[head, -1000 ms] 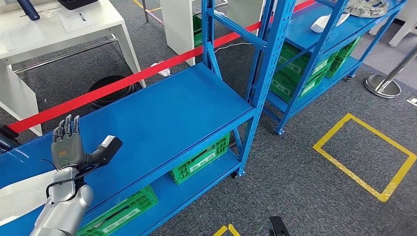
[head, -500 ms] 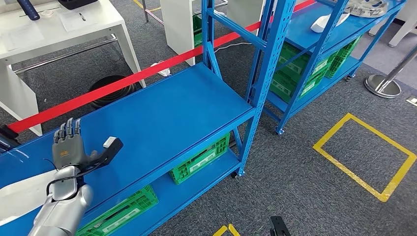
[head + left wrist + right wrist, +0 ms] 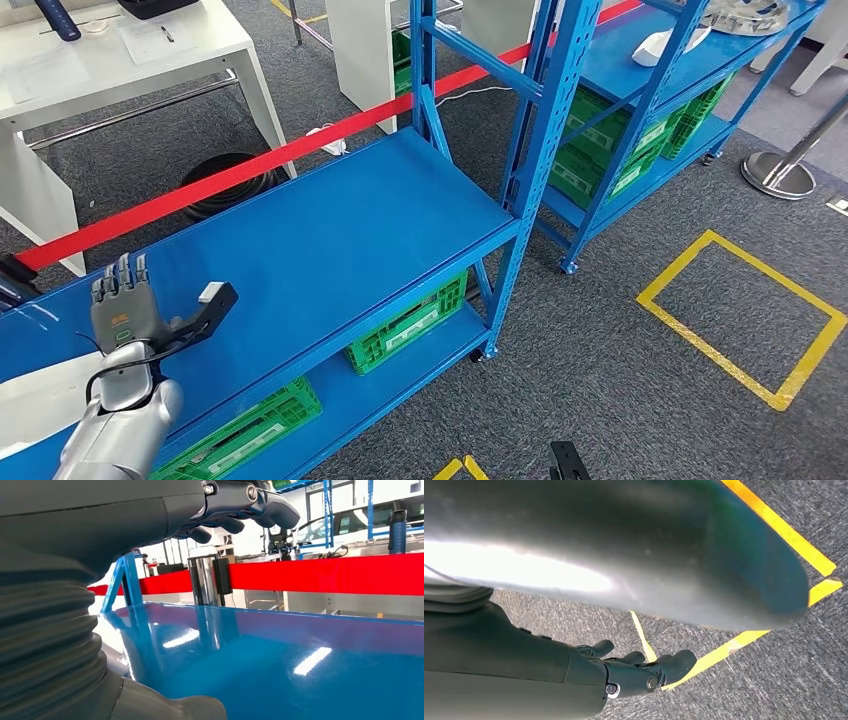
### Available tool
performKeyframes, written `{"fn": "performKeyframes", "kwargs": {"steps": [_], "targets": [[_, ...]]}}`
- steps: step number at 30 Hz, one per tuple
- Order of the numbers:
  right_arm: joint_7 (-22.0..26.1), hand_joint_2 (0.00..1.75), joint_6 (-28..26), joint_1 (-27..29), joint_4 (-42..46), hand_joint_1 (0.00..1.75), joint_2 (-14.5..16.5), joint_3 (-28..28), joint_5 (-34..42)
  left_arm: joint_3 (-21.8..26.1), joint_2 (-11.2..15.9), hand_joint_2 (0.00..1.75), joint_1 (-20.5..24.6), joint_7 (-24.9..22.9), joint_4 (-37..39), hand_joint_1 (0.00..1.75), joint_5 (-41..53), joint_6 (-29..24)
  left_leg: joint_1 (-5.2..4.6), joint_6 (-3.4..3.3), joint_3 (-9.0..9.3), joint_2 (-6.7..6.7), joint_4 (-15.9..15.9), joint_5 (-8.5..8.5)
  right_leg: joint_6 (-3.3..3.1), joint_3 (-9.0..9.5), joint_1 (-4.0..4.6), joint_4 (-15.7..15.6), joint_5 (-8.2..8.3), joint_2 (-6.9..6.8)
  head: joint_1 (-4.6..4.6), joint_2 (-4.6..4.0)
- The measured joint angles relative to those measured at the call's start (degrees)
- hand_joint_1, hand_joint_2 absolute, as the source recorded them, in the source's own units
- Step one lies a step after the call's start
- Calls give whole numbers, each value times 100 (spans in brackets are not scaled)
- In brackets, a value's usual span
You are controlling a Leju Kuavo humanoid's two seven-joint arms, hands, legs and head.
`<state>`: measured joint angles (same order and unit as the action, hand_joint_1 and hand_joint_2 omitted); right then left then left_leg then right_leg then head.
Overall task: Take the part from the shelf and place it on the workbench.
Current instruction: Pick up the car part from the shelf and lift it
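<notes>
Left hand (image 3: 125, 315) spread flat above the blue metal shelf (image 3: 330, 230), with the pale white moulded part (image 3: 35, 400) lying on the shelf just beside its wrist.

The white part sits at the near end of the shelf board, behind and to the outer side of the left hand and partly hidden by the silver forearm; the hand does not touch it. The left hand's fingers (image 3: 240, 500) point straight forward, the thumb is stuck out to the inner side, and it holds nothing. Beyond the fingertips a red barrier belt (image 3: 300, 150) runs along the far side of the shelf. Green plastic crates (image 3: 405, 325) stand on the lower level. The right hand (image 3: 639, 672) hangs over grey carpet (image 3: 774, 680) marked with yellow floor tape (image 3: 774, 532), fingers loosely extended and empty.
</notes>
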<state>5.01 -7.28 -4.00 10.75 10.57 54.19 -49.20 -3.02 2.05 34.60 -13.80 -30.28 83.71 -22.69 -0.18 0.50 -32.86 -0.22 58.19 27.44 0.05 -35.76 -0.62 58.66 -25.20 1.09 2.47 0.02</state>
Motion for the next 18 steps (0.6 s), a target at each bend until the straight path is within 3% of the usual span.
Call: {"fn": "performKeyframes", "kwargs": {"steps": [10, 18], "targets": [[17, 0, -37, -5, 1, 0, 13, 95, 52, 194, -38, 175, -226, -677, -290, 0, 244, 118, 0, 0, 1, 1, 0, 0, -1, -1, 1, 0, -1, 1, -1, 0], [17, 0, -83, -7, 1, 0, 40, 143, 42, 371, -82, 175, -650, -912, -863, 0, 251, 175, 0, 0, 1, 1, -1, 1, 1, 0, 0, 0, -4, 1, -1, 0]]}}
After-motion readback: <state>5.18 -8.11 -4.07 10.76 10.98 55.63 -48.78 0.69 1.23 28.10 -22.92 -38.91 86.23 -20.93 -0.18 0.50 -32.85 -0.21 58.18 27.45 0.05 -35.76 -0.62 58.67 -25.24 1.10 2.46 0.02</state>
